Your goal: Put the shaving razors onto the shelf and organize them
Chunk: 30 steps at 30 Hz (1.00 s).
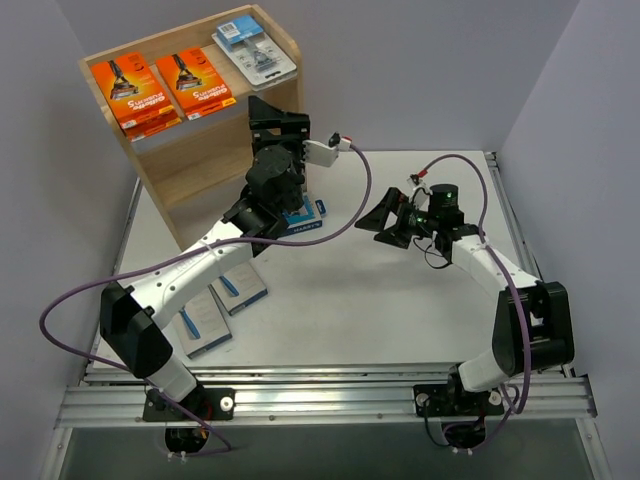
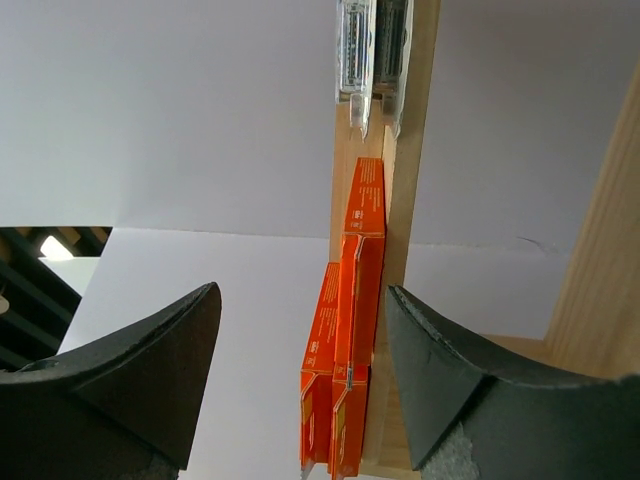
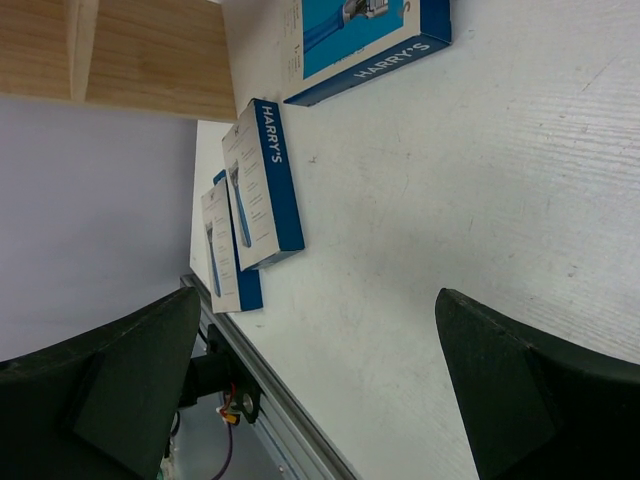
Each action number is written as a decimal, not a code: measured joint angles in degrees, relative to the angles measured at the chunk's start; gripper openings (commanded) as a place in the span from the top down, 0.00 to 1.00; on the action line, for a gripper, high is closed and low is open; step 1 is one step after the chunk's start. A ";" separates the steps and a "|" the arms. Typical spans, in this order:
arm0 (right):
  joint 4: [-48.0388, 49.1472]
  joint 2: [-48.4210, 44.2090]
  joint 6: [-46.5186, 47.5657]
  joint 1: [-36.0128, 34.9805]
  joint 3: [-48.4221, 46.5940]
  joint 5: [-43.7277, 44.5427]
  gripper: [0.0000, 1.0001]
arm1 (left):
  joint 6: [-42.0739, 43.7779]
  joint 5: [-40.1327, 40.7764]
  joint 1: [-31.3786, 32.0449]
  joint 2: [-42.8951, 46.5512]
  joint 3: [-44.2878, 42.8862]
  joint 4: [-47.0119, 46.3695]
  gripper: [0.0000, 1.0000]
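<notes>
Three orange packs, two blisters — five packs.

The shelf is pale matt wood. Its orange boxes are glossy card, the blister packs clear plastic.

Top camera: above and behind me, looking down over the whole table and shelf. Left wrist: close by the shelf, view rolled sideways, orange boxes edge-on. Right wrist: low over the table, rolled, facing three blue boxes. Top view shares both.
</notes>
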<state>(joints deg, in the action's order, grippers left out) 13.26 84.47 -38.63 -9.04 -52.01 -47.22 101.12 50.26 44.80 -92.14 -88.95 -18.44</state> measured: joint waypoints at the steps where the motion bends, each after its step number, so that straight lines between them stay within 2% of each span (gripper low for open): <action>1: -0.17 0.46 -0.04 -0.22 -0.33 0.13 0.00 | -0.33 -0.13 -0.26 0.00 -0.11 0.44 0.25; 5: -1.03 1.16 -0.09 -1.62 -1.51 0.59 0.00 | -2.54 -0.42 -1.84 -0.02 -1.57 3.30 0.45; 6: -1.07 1.31 -0.07 -1.95 -1.88 0.70 0.00 | -3.23 -0.44 -2.32 -0.04 -2.10 3.78 0.46; 12: -1.31 1.68 -0.07 -2.86 -2.43 1.25 0.00 | -5.92 -0.37 -4.44 -1.03 -4.81 4.92 0.47; 30: -2.08 4.37 0.87 -3.02 -2.54 1.38 0.00 | -10.58 -0.79 -7.23 -3.21 -5.53 9.25 0.50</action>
<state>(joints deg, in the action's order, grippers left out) 11.18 88.84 -37.76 -12.05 -54.54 -45.84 90.54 49.47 37.56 -95.35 -94.48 -9.19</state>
